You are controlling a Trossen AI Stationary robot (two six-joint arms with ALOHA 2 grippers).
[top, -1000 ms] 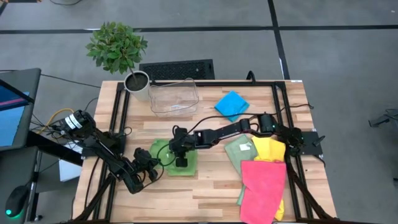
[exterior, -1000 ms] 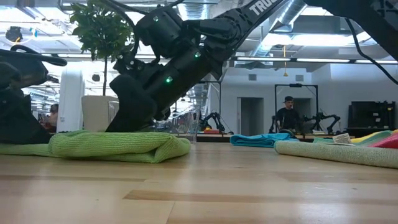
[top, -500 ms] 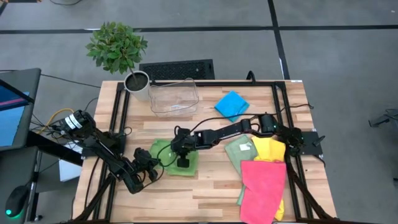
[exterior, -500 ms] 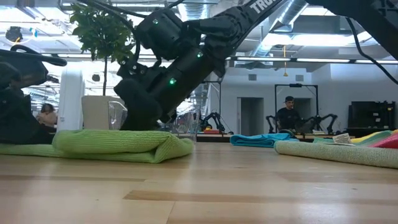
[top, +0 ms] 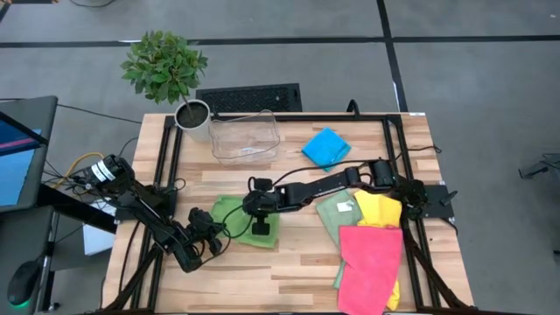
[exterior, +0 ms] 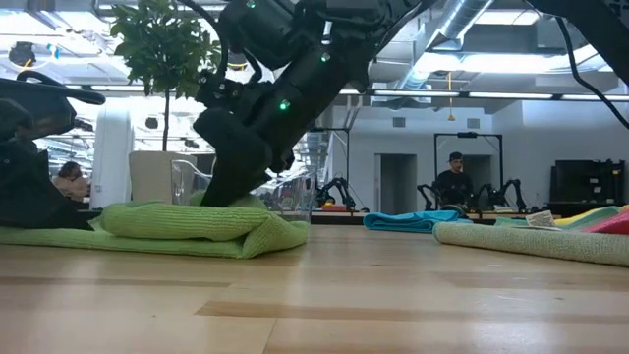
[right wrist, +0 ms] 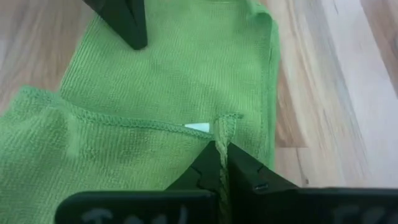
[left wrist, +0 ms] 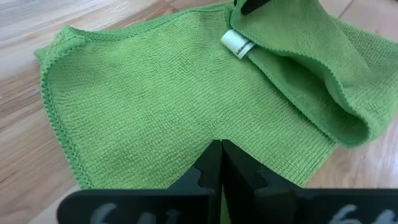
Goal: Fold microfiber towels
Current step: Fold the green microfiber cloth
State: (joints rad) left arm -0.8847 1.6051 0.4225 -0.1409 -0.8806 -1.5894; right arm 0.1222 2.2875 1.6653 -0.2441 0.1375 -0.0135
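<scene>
The right gripper (top: 260,229), clamped on the green towel's (top: 229,213) folded edge, sits opposite the left gripper (top: 210,234), whose shut fingers pin the near-left edge.

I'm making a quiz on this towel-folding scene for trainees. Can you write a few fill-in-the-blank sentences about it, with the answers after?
1. The right claw is shut on the edge of the ____ towel.
2. The left claw rests on that towel with its fingers ____.
3. Beside the clear plastic bin lies a folded ____ towel.
4. Topmost in the pile of towels by the right arm is the ____ one.

Missing words: bright green; shut; blue; pink
</scene>
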